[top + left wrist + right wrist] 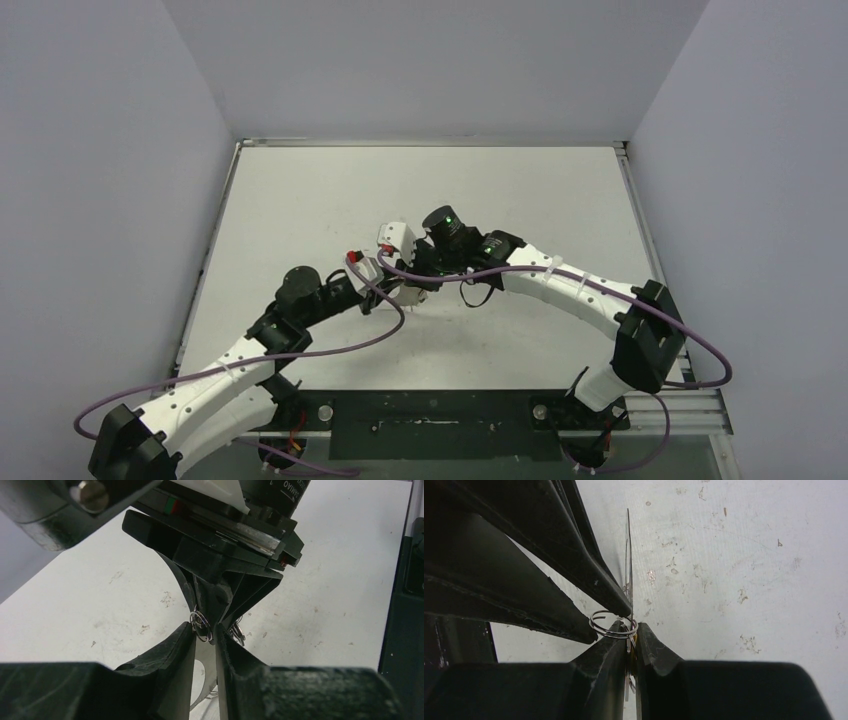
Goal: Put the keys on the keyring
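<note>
Both grippers meet tip to tip above the middle of the table (300, 200). My left gripper (204, 630) is closing on a small silvery ring of the keyring (202, 625), which sits across its fingertips. A flat silvery piece with a hole (206, 665) lies in the gap further back. My right gripper (631, 629) is shut on a thin key (630, 647) with a yellowish head, seen edge-on. The ring (614, 625) circles the right fingertips. A second ring (238, 633) hangs beside the right gripper (215, 615). From above the keys are partly hidden behind the left gripper (385, 283) and right gripper (412, 290).
Purple cables (330, 350) loop from both arms over the near part of the table. A raised rim (430, 143) borders the tabletop at the back and sides. A black mounting plate (430, 420) sits at the near edge between the arm bases.
</note>
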`<state>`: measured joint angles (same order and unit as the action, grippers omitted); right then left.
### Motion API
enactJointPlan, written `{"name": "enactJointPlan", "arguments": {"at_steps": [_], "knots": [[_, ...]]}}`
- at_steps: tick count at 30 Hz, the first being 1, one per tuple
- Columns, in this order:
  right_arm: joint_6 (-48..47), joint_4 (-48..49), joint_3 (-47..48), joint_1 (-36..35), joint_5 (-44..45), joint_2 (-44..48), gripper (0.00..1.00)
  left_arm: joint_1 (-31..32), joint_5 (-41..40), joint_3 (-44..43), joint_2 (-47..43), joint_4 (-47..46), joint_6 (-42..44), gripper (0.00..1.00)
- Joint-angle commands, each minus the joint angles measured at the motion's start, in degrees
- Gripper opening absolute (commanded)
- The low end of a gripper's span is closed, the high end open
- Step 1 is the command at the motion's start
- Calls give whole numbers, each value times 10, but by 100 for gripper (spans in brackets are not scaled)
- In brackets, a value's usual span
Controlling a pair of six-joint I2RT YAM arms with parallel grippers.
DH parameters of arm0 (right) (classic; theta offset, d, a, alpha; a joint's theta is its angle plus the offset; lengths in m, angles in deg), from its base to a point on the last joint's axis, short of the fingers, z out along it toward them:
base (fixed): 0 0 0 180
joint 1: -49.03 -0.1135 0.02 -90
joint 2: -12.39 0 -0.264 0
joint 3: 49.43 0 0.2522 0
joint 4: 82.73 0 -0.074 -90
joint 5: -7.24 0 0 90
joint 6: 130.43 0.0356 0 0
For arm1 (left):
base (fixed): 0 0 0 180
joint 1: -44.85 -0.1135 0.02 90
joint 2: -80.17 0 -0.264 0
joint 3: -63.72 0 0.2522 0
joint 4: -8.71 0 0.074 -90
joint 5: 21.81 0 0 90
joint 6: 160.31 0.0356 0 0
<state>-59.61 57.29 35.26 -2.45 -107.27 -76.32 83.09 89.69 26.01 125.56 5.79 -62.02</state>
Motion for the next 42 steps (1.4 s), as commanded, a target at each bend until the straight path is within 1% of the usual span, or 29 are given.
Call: {"name": "enactJointPlan", "arguments": {"at_steps": [1, 3, 7, 12, 16, 18, 21, 22, 24, 26, 29, 36, 40, 42], "knots": [[4, 22, 27, -4, 0, 2, 0, 3, -21, -4, 6, -41, 12, 17], [4, 21, 27, -4, -1, 2, 0, 3, -24, -3, 9, -41, 13, 13], [4, 20, 27, -4, -1, 0, 0, 3, -35, 1, 7, -43, 14, 0], [3, 17, 27, -3, -5, -4, 0, 3, -53, 14, -17, -43, 10, 0], [8, 19, 27, 5, -31, -7, 0, 3, -66, 31, -43, -49, -1, 0], [16, 29, 23, 17, -55, -4, 16, 3, -67, 38, -53, -53, -5, 0], [43, 71, 0, 42, -102, 14, 33, 3, -63, 46, -63, -52, -5, 0], [56, 92, -14, 51, -125, 23, 41, 3, -62, 49, -65, -53, -5, 0], [82, 135, -34, 72, -161, 41, 48, 3, -59, 54, -70, -56, -4, 0], [107, 181, -52, 87, -189, 56, 52, 3, -57, 59, -73, -61, -3, 0], [123, 209, -63, 95, -210, 68, 55, 3, -55, 63, -75, -66, -4, 0], [143, 229, -61, 95, -237, 49, 56, 3, -49, 66, -78, -72, -1, 0], [156, 246, -55, 95, -262, 26, 55, 3, -47, 68, -83, -72, -1, 0], [156, 245, -50, 94, -266, 15, 53, 3, -48, 69, -84, -72, -2, 0]]}}
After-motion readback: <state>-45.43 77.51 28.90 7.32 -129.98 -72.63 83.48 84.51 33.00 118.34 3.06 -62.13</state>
